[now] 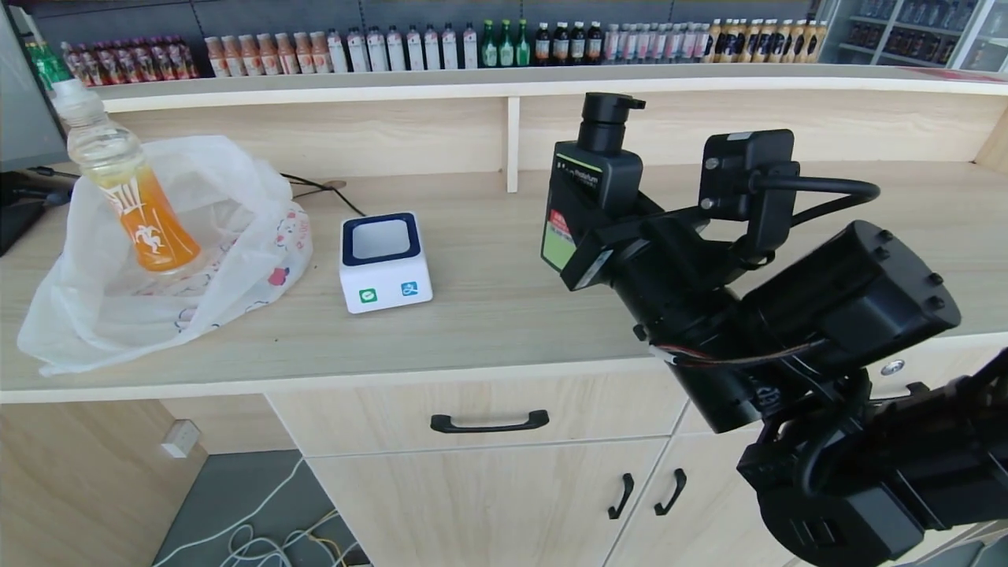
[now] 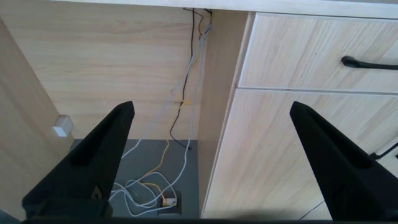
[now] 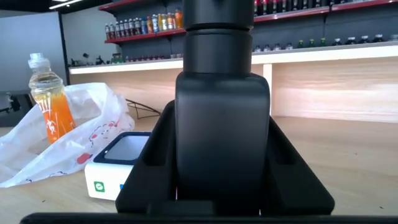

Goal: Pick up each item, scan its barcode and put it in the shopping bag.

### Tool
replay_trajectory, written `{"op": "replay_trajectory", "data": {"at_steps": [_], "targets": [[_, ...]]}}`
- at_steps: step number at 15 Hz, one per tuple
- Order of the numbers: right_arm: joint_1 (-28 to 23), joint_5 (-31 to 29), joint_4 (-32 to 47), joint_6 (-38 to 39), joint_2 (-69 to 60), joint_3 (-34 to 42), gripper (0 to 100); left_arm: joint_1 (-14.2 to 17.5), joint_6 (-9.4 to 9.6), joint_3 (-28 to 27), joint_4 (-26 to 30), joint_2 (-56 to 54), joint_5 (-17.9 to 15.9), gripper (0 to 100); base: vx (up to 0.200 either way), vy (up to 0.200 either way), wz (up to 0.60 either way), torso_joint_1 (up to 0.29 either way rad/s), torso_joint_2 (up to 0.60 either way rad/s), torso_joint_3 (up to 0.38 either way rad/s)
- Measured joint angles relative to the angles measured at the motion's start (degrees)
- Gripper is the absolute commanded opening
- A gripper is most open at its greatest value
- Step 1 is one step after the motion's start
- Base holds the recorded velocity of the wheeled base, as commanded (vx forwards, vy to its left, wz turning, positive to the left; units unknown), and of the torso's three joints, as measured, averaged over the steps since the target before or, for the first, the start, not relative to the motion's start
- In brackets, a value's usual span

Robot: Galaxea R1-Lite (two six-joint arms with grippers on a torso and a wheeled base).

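My right gripper (image 1: 610,236) is shut on a black pump bottle (image 1: 592,185), holding it upright above the counter to the right of the scanner. The same black bottle (image 3: 222,118) stands between the jaws in the right wrist view. The white cube scanner (image 1: 385,261) with a dark-rimmed window sits mid-counter, seen also as the scanner (image 3: 118,168). A white plastic shopping bag (image 1: 228,228) lies at the left with an orange drink bottle (image 1: 130,189) standing in it. My left gripper (image 2: 208,162) hangs open below counter level, facing the cabinet front.
A wooden divider (image 1: 513,142) stands at the back of the counter. Cables (image 1: 315,185) run behind the scanner. Drawers and doors with black handles (image 1: 488,423) are under the counter. Loose wires (image 2: 155,186) lie on the floor. Bottles line the shelf (image 1: 504,43) behind.
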Motion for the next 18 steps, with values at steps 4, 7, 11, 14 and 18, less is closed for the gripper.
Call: {"op": "replay_trajectory", "data": {"at_steps": [4,7,11,14,18], "targets": [[-0.26,0.00,-0.02,0.16,-0.51,0.00,0,0.00,-0.06,0.00,0.00,0.00,0.02,100,0.000,0.200,0.00,0.001,0.00,0.004],[-0.28,0.00,0.00,0.16,-0.63,-0.02,0,0.00,-0.12,0.00,0.00,0.00,0.02,100,0.000,0.200,0.00,0.004,0.00,0.002],[-0.28,0.00,0.02,0.16,-0.68,-0.16,0,0.00,-0.12,0.00,0.00,0.00,0.02,100,0.000,0.200,0.00,0.004,0.00,0.004],[-0.30,-0.04,0.02,0.24,-0.66,-0.48,0,0.00,-0.15,0.00,0.02,0.00,0.02,100,0.000,0.200,0.00,-0.001,0.00,0.001],[-0.63,-0.06,-0.02,0.27,-0.62,-0.89,0,-0.05,-0.09,0.00,0.02,0.00,0.00,100,0.000,0.150,0.00,-0.001,0.00,0.004]]}}
